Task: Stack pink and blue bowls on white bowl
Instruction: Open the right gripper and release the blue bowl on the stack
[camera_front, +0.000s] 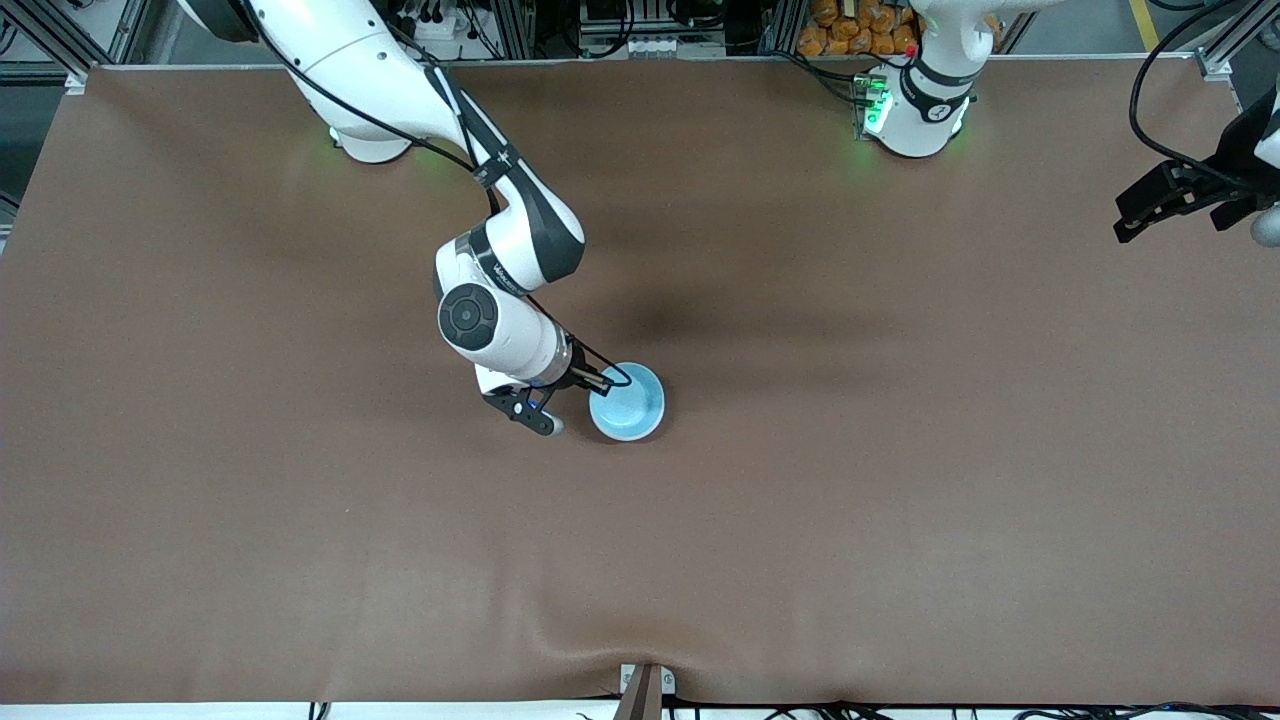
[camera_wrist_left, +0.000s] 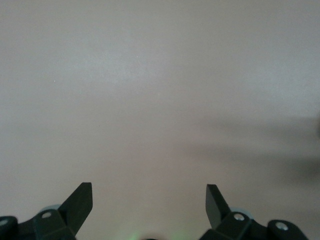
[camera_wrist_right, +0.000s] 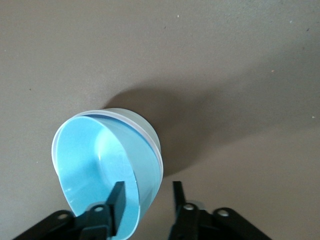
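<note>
The light blue bowl (camera_front: 628, 402) stands upright on the brown table near its middle; it also shows in the right wrist view (camera_wrist_right: 95, 160). A paler rim (camera_wrist_right: 151, 134) shows just outside its rim, as of another bowl under it; I cannot tell its colour. No separate pink or white bowl is in view. My right gripper (camera_front: 574, 401) is open at the bowl's edge (camera_wrist_right: 147, 200), one finger inside the rim, the other outside with a gap. My left gripper (camera_front: 1170, 222) is open and empty (camera_wrist_left: 148, 200), held over the table's edge at the left arm's end, waiting.
The brown table cloth (camera_front: 900, 500) has a raised fold at the front edge by a small clamp (camera_front: 645, 685). The right arm's wrist (camera_front: 500, 280) hangs over the table beside the bowl. Nothing else stands on the table.
</note>
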